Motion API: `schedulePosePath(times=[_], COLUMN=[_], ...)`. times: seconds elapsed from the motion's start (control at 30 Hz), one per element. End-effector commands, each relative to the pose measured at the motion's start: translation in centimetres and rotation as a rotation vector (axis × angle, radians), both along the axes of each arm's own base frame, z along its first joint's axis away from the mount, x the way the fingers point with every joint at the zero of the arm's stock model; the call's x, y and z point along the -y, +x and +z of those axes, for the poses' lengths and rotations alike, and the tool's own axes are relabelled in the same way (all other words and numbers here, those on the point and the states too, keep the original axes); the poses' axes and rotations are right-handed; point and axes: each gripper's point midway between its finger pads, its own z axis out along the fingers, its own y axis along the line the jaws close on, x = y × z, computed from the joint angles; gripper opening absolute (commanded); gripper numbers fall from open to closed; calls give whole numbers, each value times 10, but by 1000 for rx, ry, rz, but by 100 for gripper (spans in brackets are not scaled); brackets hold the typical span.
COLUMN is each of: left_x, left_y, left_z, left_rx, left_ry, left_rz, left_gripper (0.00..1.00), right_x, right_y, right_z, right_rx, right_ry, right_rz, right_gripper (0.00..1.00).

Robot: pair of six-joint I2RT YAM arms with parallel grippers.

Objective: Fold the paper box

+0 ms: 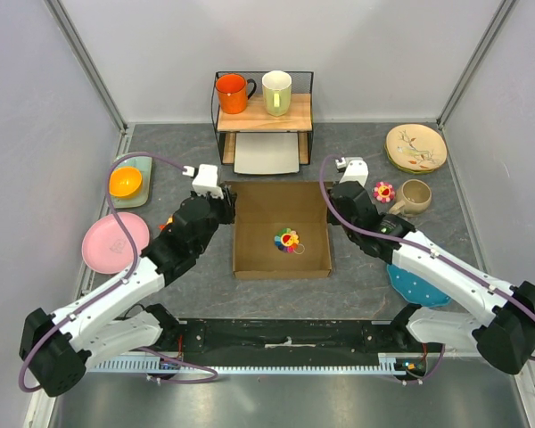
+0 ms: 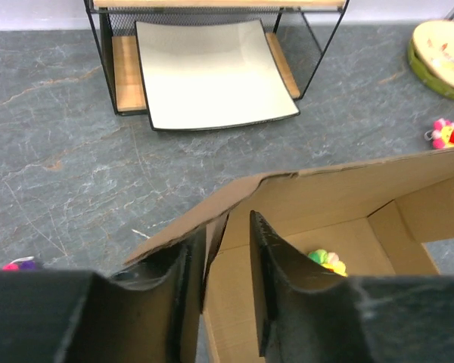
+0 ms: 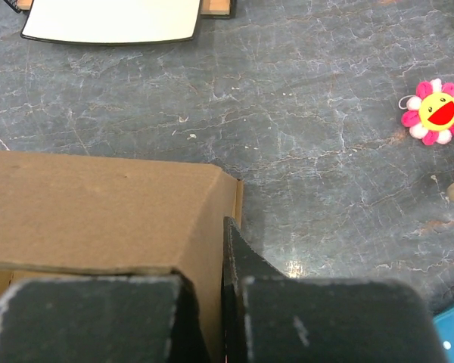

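Note:
The brown paper box [image 1: 282, 259] stands in the middle of the table as a shallow open box with raised walls. A multicoloured flower toy [image 1: 287, 239] lies inside it. My left gripper [image 1: 229, 205] is at the box's back left corner. In the left wrist view it [image 2: 227, 227] straddles the left wall [image 2: 212, 249], one finger outside and one inside, with a gap on the inner side. My right gripper [image 1: 332, 198] is at the back right corner. In the right wrist view it [image 3: 216, 249] is closed on the right wall [image 3: 204, 227], and its inner fingertip is hidden under cardboard.
A wire shelf [image 1: 263, 111] at the back holds an orange mug [image 1: 232, 92] and a pale mug [image 1: 276, 92], with a white tray [image 1: 267, 153] beneath. An orange bowl [image 1: 125, 182] and a pink plate [image 1: 113, 241] lie left. A patterned plate [image 1: 415, 147], a beige cup [image 1: 415, 196], a pink flower toy [image 1: 384, 191] and a blue plate [image 1: 419, 285] lie right.

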Motion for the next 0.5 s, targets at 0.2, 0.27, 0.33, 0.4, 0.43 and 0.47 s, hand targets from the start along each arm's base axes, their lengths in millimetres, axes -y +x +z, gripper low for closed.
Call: schedulePosePath(times=[0.2,0.27,0.33,0.4,0.43,0.47], left_x=[15,17,17,19,18,19], left_y=[1,-1,-2,-4,-5,-7], left_z=[-5,-6,-5,-7,-6,-11], left_rx=[-100,-120,-132,-141,-141,-148], left_ry=[20,16,1,-15,-27,-30], left_rz=[-46,-49,-49,-55,-53,-59], left_gripper=[10,7,6,6,6,6], right_x=[-14,-15,-16,-18,-19,-20], right_y=[-1,-1,-3,-5,-6,-8], right_z=[16,17,17,17,16,14], right_rx=[8,0,-7,-16,-21,-27], right_ry=[40,52,60,83,88,99], right_rz=[-8,-20,-24,-31,-35,-37], right_gripper=[0,0,0,0,0,0])
